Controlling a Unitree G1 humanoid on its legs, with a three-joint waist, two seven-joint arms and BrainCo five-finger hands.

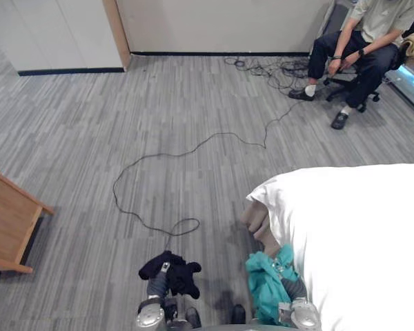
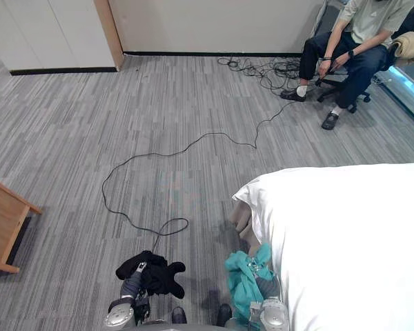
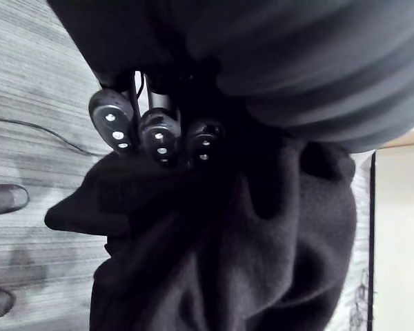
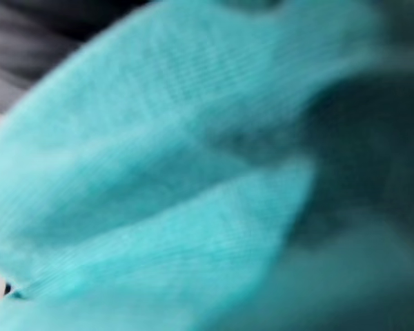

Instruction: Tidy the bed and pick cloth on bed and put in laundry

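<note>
Black cloth (image 3: 234,234) clamped in left hand (image 3: 290,76) fingers (image 3: 160,134); teal cloth (image 1: 262,276) buries right hand (image 1: 294,284), grasp unclear.

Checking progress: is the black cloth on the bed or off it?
Off: the black cloth hangs bunched from the left robot hand, over carpet.

This looks like an office-style test room set up as a bedroom. It has a grey carpet floor (image 1: 90,138) and a bed (image 1: 359,234) with white sheets. A person (image 1: 362,41) sits on a rolling office chair (image 1: 341,81), and loose cables (image 1: 276,69) lie near the wall (image 1: 214,24).
</note>
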